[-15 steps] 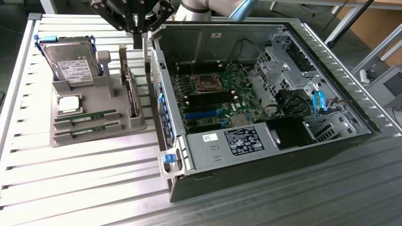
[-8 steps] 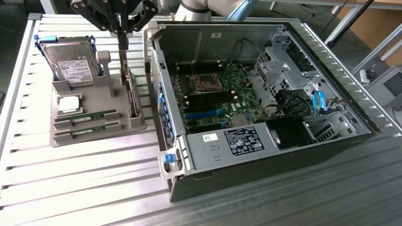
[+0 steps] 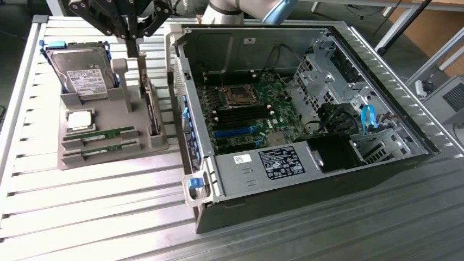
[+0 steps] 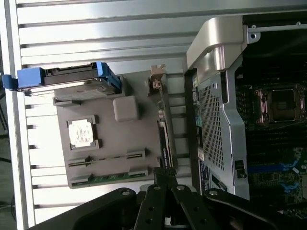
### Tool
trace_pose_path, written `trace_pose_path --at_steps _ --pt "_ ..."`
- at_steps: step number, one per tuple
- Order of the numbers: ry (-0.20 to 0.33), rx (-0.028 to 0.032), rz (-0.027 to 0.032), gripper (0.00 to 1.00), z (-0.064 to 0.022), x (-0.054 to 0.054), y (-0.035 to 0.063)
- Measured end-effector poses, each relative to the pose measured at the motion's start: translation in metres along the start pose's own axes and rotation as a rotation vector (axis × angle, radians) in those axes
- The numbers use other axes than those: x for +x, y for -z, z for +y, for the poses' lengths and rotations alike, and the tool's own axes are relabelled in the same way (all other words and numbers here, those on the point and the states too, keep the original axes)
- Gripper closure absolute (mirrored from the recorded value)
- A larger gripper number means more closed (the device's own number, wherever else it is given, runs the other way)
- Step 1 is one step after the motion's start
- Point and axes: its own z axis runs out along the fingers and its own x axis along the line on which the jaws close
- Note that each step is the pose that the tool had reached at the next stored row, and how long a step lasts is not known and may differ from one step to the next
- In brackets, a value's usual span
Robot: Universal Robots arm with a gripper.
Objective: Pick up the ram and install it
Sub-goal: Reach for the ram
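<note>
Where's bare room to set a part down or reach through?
Free: the slatted table at the exterior view's lower left, bordered by the grey tray and the computer case. Crowded: the tray itself and the narrow gap between it and the case.

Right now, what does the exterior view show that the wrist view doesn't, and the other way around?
The exterior view adds the power supply with its black label, the blue cable and the drive bays inside the case. The wrist view adds the case's perforated rear panel, seen face on. Both share the grey tray with two ram sticks, the processor chip, the hard drive, the motherboard socket and the shut gripper.
</note>
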Motion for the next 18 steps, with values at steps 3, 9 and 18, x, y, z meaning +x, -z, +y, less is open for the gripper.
trace_pose_path --at_steps 3,9,18 --pt "0.0 0.0001 0.0 0.91 -0.0005 0.007 0.0002" --pt "0.0 0.0001 0.0 0.91 -0.0019 0.025 0.0007" --pt "0.0 0.0001 0.0001 0.91 -0.0027 0.036 0.001"
